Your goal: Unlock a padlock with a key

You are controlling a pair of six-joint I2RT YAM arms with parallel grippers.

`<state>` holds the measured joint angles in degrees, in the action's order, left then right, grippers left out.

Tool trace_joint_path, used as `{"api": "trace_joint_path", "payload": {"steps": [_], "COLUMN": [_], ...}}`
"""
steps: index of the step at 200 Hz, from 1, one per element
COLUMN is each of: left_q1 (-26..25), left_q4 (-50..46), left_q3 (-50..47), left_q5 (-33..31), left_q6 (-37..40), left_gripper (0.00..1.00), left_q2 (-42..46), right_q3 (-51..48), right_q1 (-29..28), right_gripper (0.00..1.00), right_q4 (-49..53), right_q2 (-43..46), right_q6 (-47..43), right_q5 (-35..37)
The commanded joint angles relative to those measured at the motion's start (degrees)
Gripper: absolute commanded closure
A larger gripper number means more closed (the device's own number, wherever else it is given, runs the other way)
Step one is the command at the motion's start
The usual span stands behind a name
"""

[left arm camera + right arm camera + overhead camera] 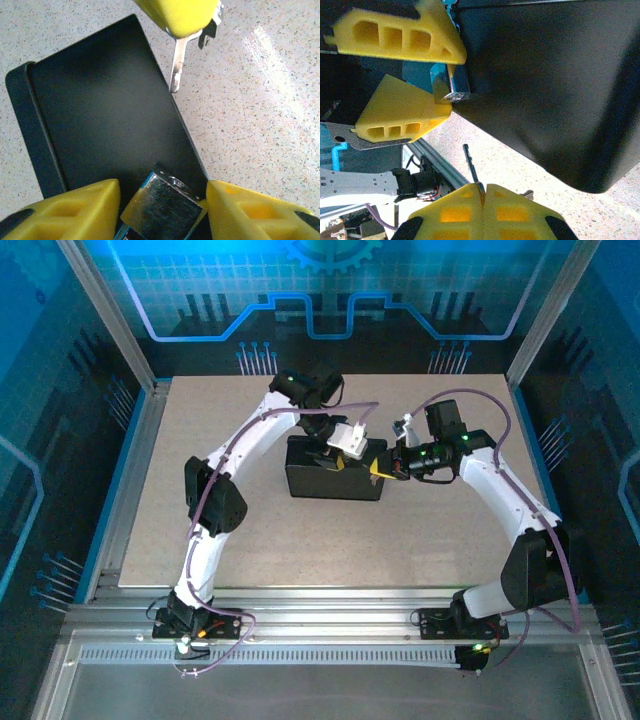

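Observation:
The padlock, silver-bodied and shiny, hangs at the black box's edge. My left gripper has its yellow fingers on either side of the lock, pressed against the body, and the keyhole end faces outward. From the right wrist, the same padlock shows pinched between those two fingers. My right gripper is shut on the key, whose thin dark blade sticks out ahead. The key points toward the padlock, with a clear gap between its tip and the lock.
The black box stands mid-table with both grippers meeting at its right end. Speckled tabletop lies around it. An aluminium rail runs along the near edge, and frame posts and blue panels stand at the sides and back.

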<state>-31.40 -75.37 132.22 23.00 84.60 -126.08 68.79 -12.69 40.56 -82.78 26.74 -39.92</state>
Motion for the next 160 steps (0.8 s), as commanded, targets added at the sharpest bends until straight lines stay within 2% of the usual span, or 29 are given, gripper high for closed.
{"api": "trace_joint_path", "payload": {"steps": [1,32,58,81,118,160], "left_q1": [0.0,-0.1,-0.2,-0.4,-0.4,-0.2], "left_q4": [-0.1,0.0,0.6,1.3,1.6,4.1], "left_q3": [-1.1,-0.9,-0.9,-0.8,0.1,-0.8], "left_q5": [0.4,0.6,0.7,0.5,0.9,2.1], "left_q6": [2.1,1.6,0.4,-0.9,-2.6,-5.6], "left_gripper": [0.55,0.62,0.74,0.80,0.83,0.91], "left_q2": [-0.7,-0.1,0.6,1.2,1.6,2.6], "right_q3": [1.9,2.3,4.0,5.3,6.5,7.4], "right_q1": [0.5,0.5,0.5,0.5,0.9,1.4], "right_gripper": [1.00,0.99,0.99,0.99,0.99,0.99], "right_q4": [1.5,1.8,3.1,4.4,5.9,6.0], "right_q2": [-0.2,0.1,-0.4,-0.7,-1.3,-2.7], "right_q6": [-1.0,-1.4,-2.5,-3.9,-5.5,-6.0], "right_q5": [-2.0,-2.4,-3.4,-3.9,-4.1,-4.2]}}
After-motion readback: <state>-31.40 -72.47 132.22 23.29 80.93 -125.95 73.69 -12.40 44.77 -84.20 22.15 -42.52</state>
